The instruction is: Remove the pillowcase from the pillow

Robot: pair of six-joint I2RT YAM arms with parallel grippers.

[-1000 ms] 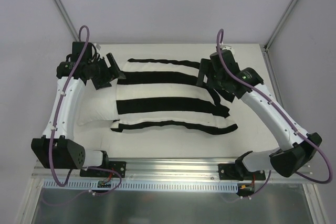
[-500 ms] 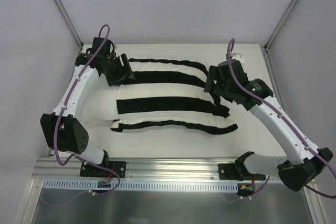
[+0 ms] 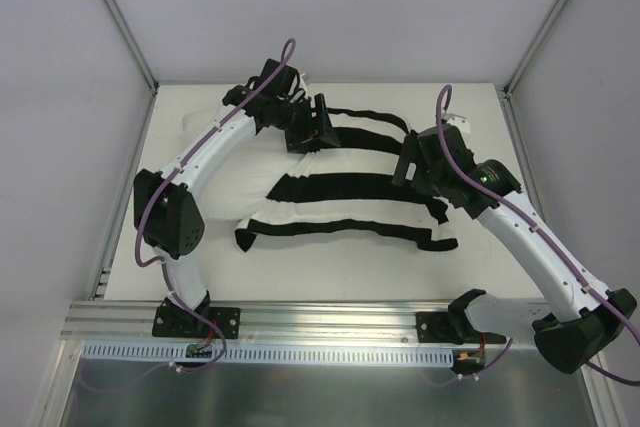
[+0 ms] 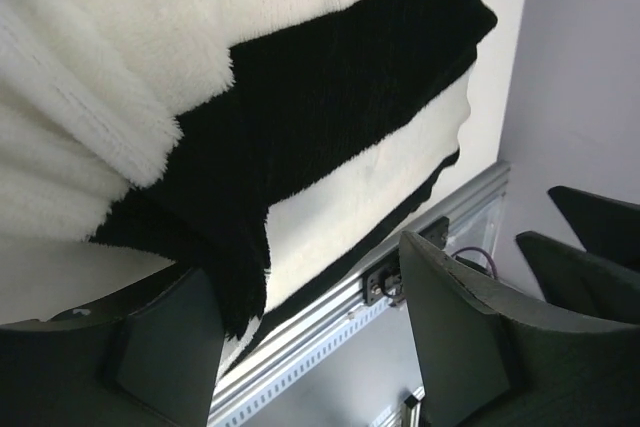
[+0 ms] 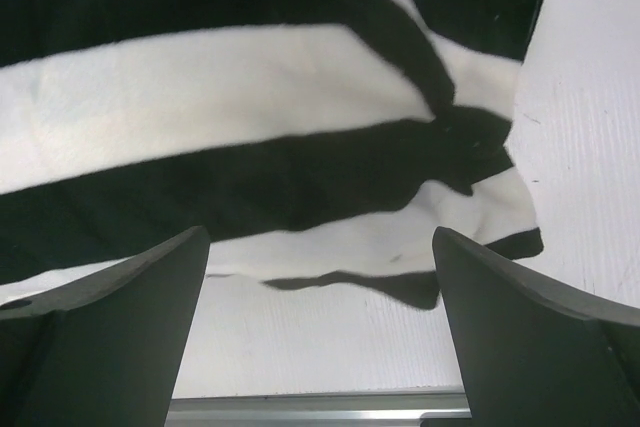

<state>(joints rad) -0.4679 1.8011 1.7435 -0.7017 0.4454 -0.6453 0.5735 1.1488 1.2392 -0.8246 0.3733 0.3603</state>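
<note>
Camera overhead: soft knit pillowcase with broad black and white stripes [image 3: 350, 187] lies across the middle of the white bench [image 3: 330, 272], rumpled at its 9 o'clock end. Plump plain white fabric pillow [image 3: 245, 192] shows bare at that end, beside the left arm; the rest is inside the case. Left end effector [image 3: 318, 132] sits on the case's 11 o'clock corner, where the cloth is bunched. Right end effector [image 3: 408, 162] is at the 3 o'clock end, over the cloth.

Left wrist: left end effector [image 4: 300, 267] released, jaws wide apart. A black fold of pillowcase [image 4: 340, 77] hangs at 7 o'clock against the inner face of one finger [image 4: 160, 347]; nothing is pinched between the two. Aluminium rail [image 4: 330, 312] runs past at 6 o'clock.

Right wrist: right end effector [image 5: 318, 237] released, jaws spread wide above the pillowcase [image 5: 250, 107], no contact visible. The case's corner ends at 3 o'clock on bare bench [image 5: 590, 147].
</note>
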